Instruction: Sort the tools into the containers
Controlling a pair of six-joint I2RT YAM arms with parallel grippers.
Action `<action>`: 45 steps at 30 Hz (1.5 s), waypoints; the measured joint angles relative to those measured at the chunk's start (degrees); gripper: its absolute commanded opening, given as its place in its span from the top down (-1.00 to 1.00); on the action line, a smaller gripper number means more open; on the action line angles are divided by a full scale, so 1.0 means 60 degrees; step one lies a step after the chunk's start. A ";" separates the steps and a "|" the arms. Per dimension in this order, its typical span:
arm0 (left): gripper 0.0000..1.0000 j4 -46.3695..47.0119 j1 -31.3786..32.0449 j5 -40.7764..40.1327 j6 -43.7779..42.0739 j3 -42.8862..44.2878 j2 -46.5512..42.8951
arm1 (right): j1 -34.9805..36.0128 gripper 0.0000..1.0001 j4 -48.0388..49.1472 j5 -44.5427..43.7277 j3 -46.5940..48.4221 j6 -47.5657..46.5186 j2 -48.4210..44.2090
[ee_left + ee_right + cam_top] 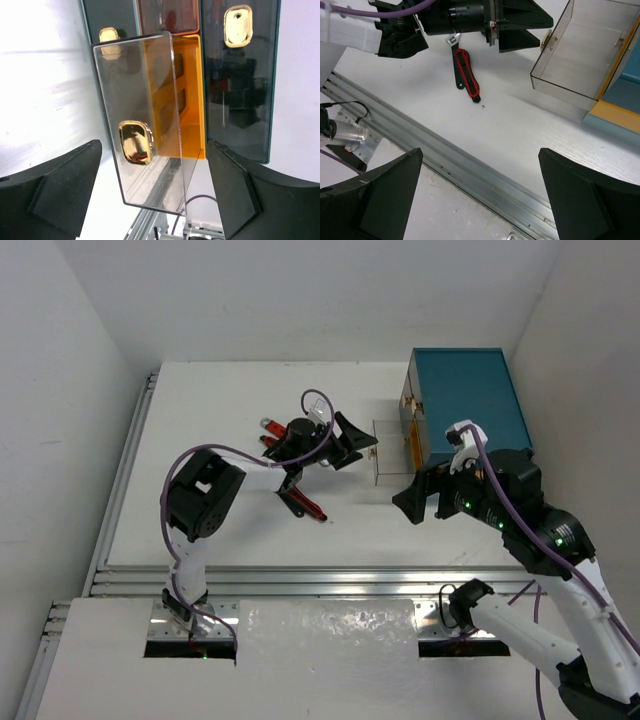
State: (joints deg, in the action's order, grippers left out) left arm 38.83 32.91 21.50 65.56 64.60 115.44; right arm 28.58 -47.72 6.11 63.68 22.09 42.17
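White table point(230, 530) fills frame, surface matte, faint streaks in wrist views. Aluminium rail point(300, 582) runs along near edge, grooved, second rail point(128, 465) up left side. White walls point(60, 390) enclose table on left, back and right. Pale crinkled sheet point(330, 625) lies below near rail, between two dark cut-outs. Small dark speck point(483, 106) rests on tabletop, well apart from rail point(445, 165).
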 measured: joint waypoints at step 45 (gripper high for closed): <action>-0.99 -1.2859 -0.1603 -0.7063 -0.6754 -0.2805 -1.5384 | 0.2688 0.34 0.1749 -0.0062 0.6561 -0.2947 1.5067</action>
State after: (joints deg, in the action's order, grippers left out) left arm -38.33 23.29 -20.88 25.04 47.77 23.14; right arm 44.71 -37.23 5.74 103.04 4.40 132.57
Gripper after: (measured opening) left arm 0.996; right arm 0.435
